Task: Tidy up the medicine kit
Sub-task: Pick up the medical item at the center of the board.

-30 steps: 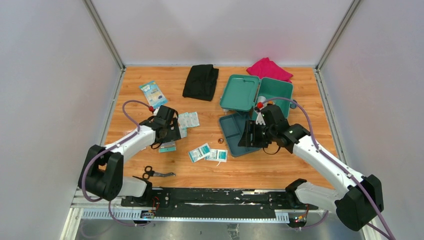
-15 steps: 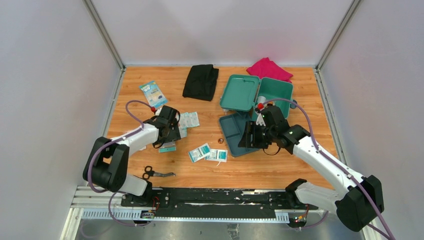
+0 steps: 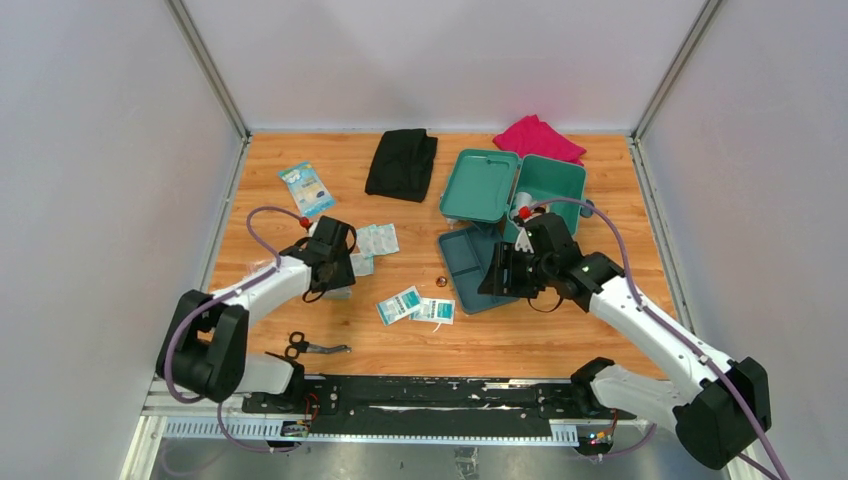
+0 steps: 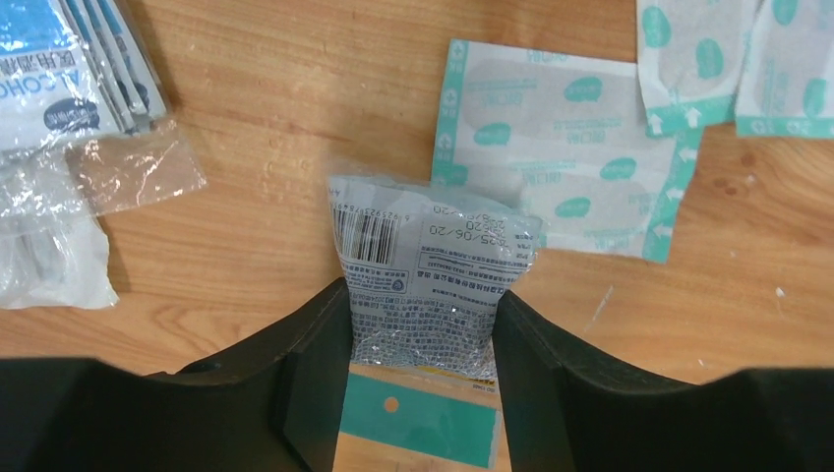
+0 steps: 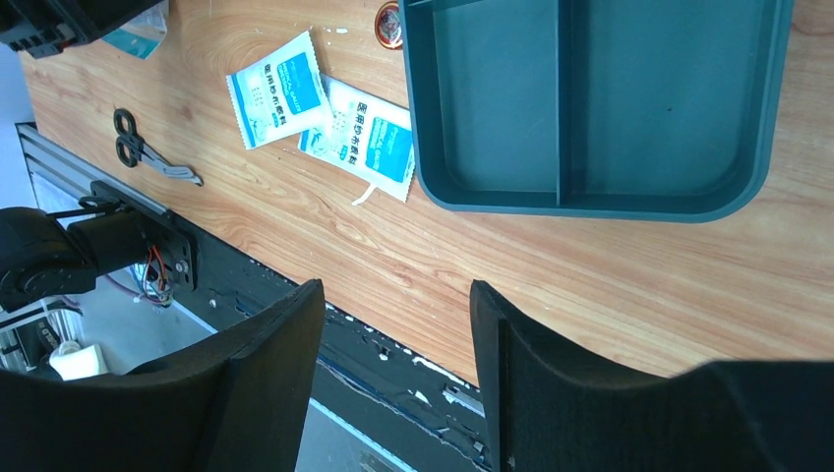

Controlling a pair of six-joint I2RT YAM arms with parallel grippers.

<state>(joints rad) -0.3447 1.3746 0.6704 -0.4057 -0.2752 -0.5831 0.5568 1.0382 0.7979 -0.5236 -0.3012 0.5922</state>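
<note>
The teal medicine kit (image 3: 553, 180) stands open at the back right, its lid (image 3: 480, 184) laid flat to its left. Its three-compartment inner tray (image 3: 463, 256) lies on the table in front and is empty in the right wrist view (image 5: 649, 88). My left gripper (image 3: 338, 280) is low over a clear printed packet (image 4: 433, 265). In the left wrist view the left gripper (image 4: 421, 307) has both fingers against the packet's sides. My right gripper (image 3: 498, 272) hovers over the tray's near edge. The right gripper (image 5: 393, 295) stands open with nothing between its fingers.
Flat plasters (image 4: 570, 167) lie just beyond the packet and alcohol wipes (image 4: 59, 79) to its left. Two blue-and-white sachets (image 3: 415, 305), scissors (image 3: 315, 347), a small brown disc (image 3: 440, 283), a blue pouch (image 3: 307, 187), a black cloth (image 3: 402, 163) and a pink cloth (image 3: 538, 138) lie around.
My left gripper has drawn a little nearer and lower and its jaws have closed in onto the clear packet. The right arm has barely moved.
</note>
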